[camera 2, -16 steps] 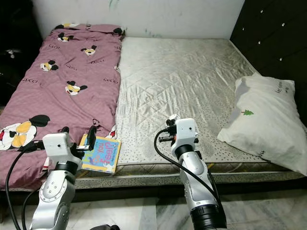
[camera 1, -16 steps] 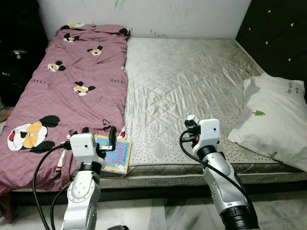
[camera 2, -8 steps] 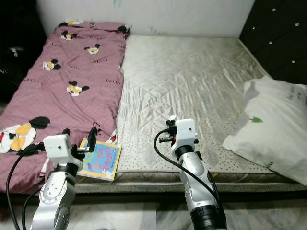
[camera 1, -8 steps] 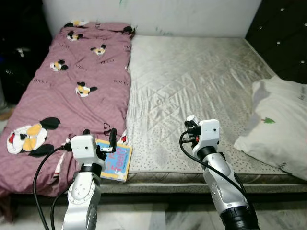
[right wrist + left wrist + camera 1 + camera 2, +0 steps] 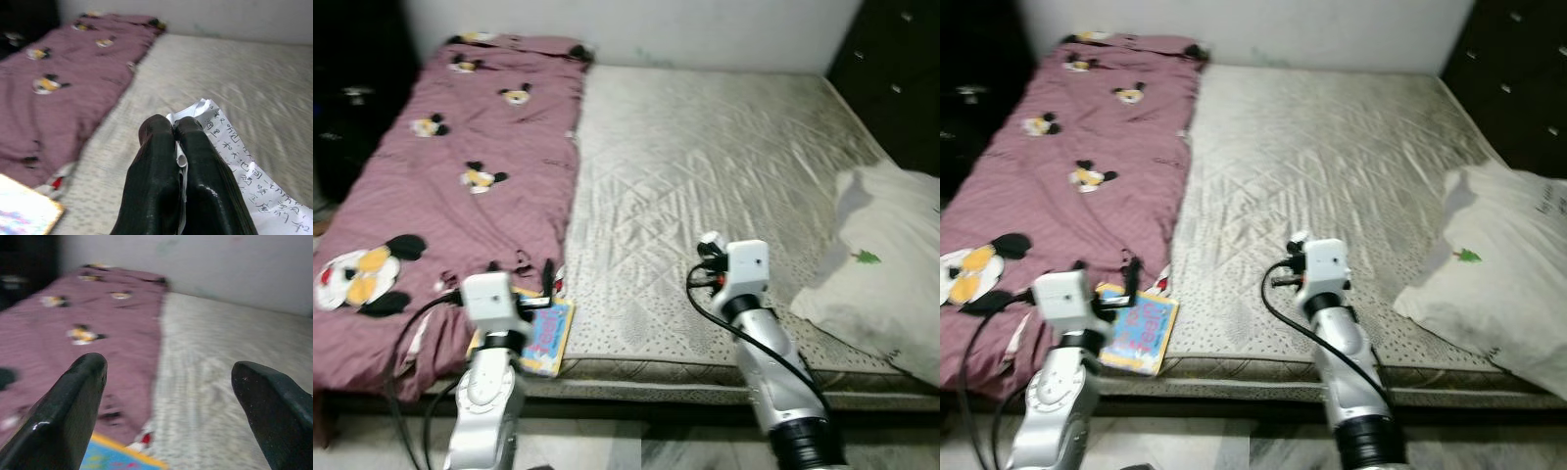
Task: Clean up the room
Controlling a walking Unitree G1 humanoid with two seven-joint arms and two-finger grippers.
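A colourful children's book (image 5: 544,337) lies at the bed's front edge, half on the purple cartoon-print blanket (image 5: 460,166). My left gripper (image 5: 520,278) hovers well above the book, open, with nothing between its fingers; the left wrist view has the fingers (image 5: 73,401) wide apart and a corner of the book (image 5: 117,458) below. My right gripper (image 5: 173,125) is shut on a crumpled white paper (image 5: 230,147) printed with characters. It is held over the bare mattress (image 5: 705,157) near the front edge, where the right gripper (image 5: 709,244) sits right of the book.
A white pillow (image 5: 891,264) with a small green tree print lies at the bed's right side. A dark padded headboard (image 5: 901,69) stands at the right, dark furniture (image 5: 352,98) at the left. A white wall runs behind the bed. Pale floor lies below the bed edge.
The whole picture has shifted and blurred, so the camera has moved. Both arms have moved too; the right gripper still holds the paper.
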